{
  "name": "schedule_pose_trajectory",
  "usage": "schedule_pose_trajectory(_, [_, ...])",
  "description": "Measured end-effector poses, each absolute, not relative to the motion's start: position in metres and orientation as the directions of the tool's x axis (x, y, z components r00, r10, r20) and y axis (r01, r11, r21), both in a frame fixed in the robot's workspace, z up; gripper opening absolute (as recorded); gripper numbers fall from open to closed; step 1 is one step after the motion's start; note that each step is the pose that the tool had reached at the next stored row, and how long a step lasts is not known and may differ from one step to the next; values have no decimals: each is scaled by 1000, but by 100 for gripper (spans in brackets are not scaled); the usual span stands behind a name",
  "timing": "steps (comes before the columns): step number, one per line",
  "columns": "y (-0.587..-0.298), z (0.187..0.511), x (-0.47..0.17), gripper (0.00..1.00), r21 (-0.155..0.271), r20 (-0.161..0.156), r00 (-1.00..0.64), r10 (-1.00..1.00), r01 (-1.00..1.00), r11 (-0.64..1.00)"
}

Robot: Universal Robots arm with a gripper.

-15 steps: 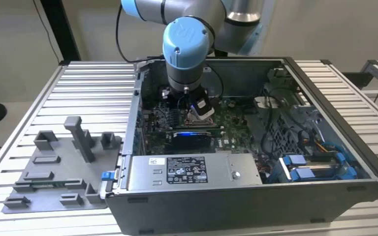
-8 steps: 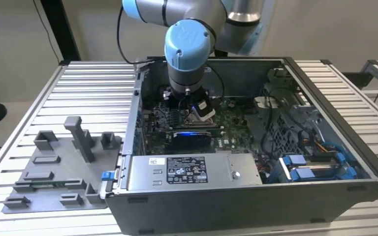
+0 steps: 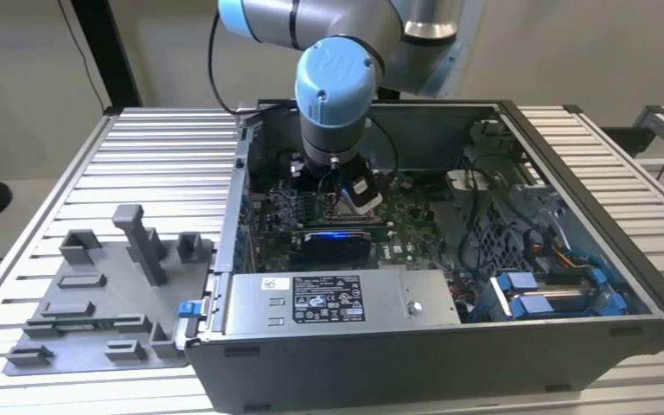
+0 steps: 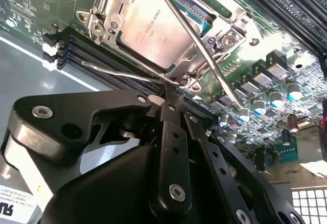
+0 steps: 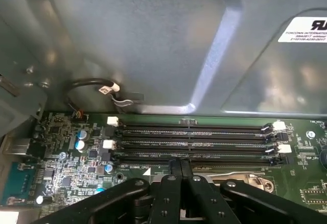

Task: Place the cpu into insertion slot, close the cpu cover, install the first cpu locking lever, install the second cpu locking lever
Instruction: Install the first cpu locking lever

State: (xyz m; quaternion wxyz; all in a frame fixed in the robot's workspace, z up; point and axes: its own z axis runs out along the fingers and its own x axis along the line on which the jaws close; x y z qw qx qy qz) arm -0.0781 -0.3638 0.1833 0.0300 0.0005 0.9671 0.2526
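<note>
Green board (image 4: pixel 20 9) inside the case (image 3: pixel 424 346) — the clenched pincer (image 4: pixel 171 89) sits at a thin lever (image 4: pixel 122 73), which may slip free and spring up.

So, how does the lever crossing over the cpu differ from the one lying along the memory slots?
The crossing lever is a straight rod running diagonally over the cpu; the side lever lies beside it, along the memory slots. The crossing lever looks thicker; the side lever is a thinner wire. The shut tool has its tip at the side lever's end, apart from the crossing lever. Both are silvery metal.
</note>
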Motion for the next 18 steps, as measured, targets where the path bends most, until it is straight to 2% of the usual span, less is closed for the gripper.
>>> schedule_pose_trajectory(18, [-363,181,-62,0,489,-58,-998,16,-14,872])
